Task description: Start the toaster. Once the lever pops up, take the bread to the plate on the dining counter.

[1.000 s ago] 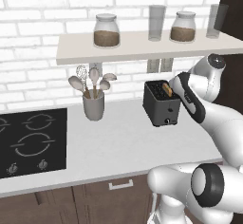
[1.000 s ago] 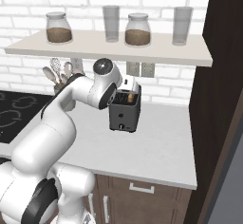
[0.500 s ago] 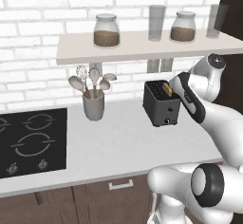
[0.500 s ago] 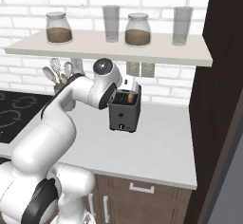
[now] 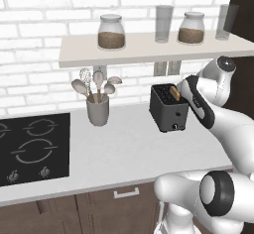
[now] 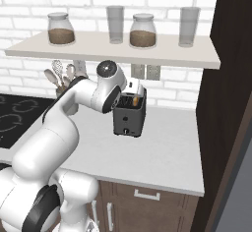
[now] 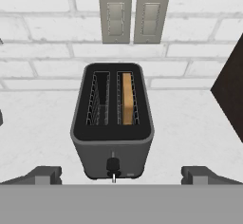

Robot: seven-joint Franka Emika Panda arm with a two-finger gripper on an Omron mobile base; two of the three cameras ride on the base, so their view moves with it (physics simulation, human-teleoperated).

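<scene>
From the hand camera I look down on the small boxy dark grey toaster [image 7: 112, 123], directly ahead of the pincer [image 7: 121, 174] and centred between its two dark fingertips [image 7: 45, 174]. The golden-tan slice of bread [image 7: 126, 98] stands upright in the slot toward the pincer's right side; the slot toward its left holds nothing but wire guides. The small dark lever [image 7: 112, 165] on the toaster's near face sits just ahead of the pincer's midline.

Pincer spread wide, one tip out past each side of the toaster, holding nothing and touching nothing.

Beyond the toaster, past the pincer, two pale wall switch plates [image 7: 131, 16] are set into the white brick wall [image 7: 47, 33]. The toaster stands on the grey-white worktop [image 7: 38, 123], close to that wall.

From the left base camera, the toaster [image 5: 168, 109] is just left of the white arm [image 5: 208, 104], with the bread [image 5: 174, 94] poking above its top. Well off to the pincer's left stand a grey utensil pot [image 5: 97, 110] and, farther left, the black hob [image 5: 32, 146]. Overhead runs a white shelf [image 5: 149, 47] carrying brown-filled glass jars [image 5: 111, 31] and clear tumblers [image 5: 164, 24].
</scene>
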